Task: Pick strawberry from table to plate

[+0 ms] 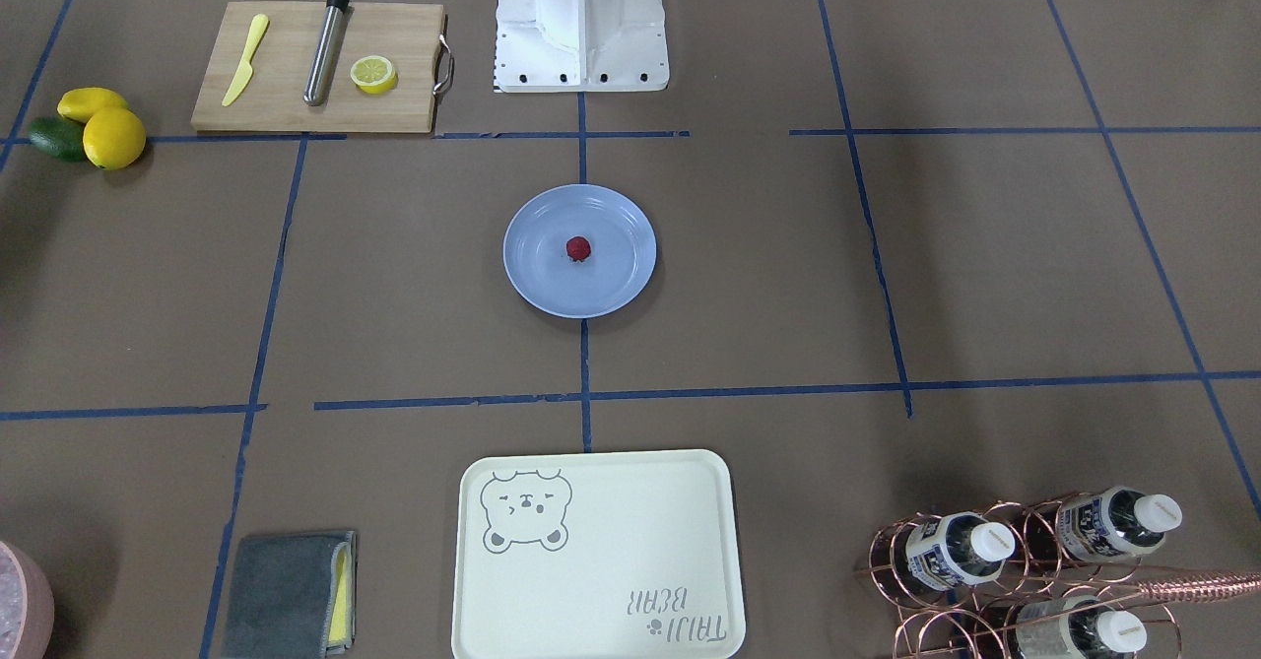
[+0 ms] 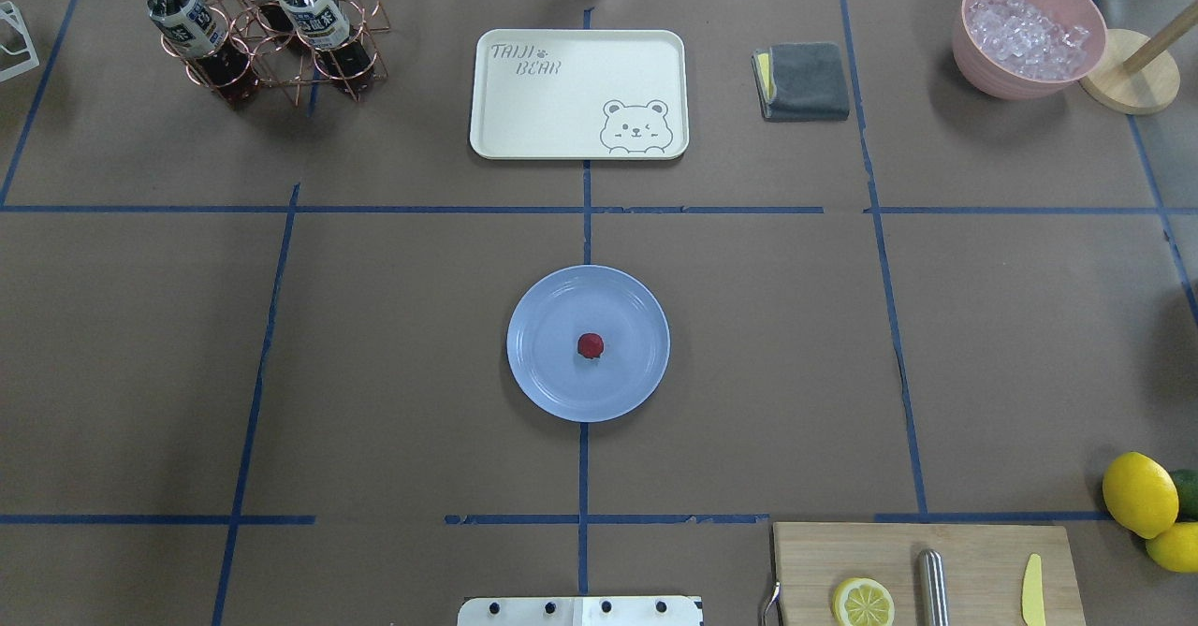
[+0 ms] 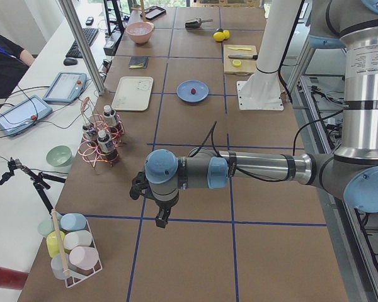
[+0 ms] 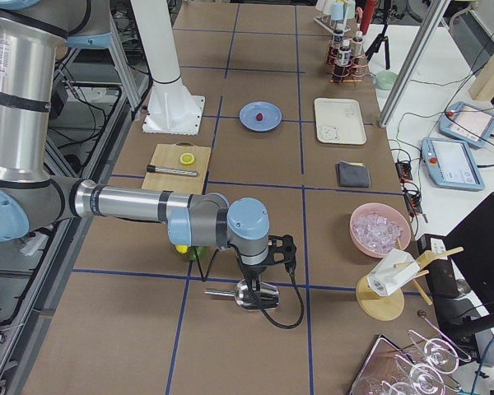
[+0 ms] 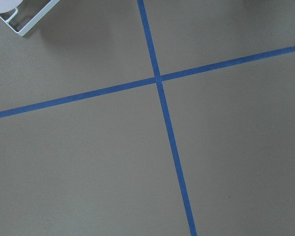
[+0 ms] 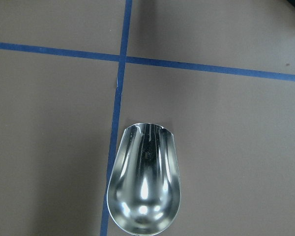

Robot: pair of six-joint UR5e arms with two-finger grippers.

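Observation:
The small dark red strawberry (image 1: 578, 247) (image 2: 590, 345) lies near the middle of the round light blue plate (image 1: 537, 275) (image 2: 547, 378), which rests on the brown table (image 2: 393, 345) at its centre. Both also show far off in the side views, strawberry (image 3: 193, 91) on plate (image 3: 184, 95). Neither gripper appears in the overhead or front views. My left gripper (image 3: 160, 217) hangs over bare table far from the plate, and my right gripper (image 4: 253, 276) hangs over a metal scoop (image 6: 143, 184). Both are open.
A cream bear-print tray (image 2: 578, 93) and a grey cloth (image 2: 803, 81) lie beyond the plate. A bottle rack (image 2: 253, 32), a pink ice bowl (image 2: 1028, 32), lemons (image 2: 1139, 495) and a cutting board (image 2: 927, 575) with a lemon half sit around the edges.

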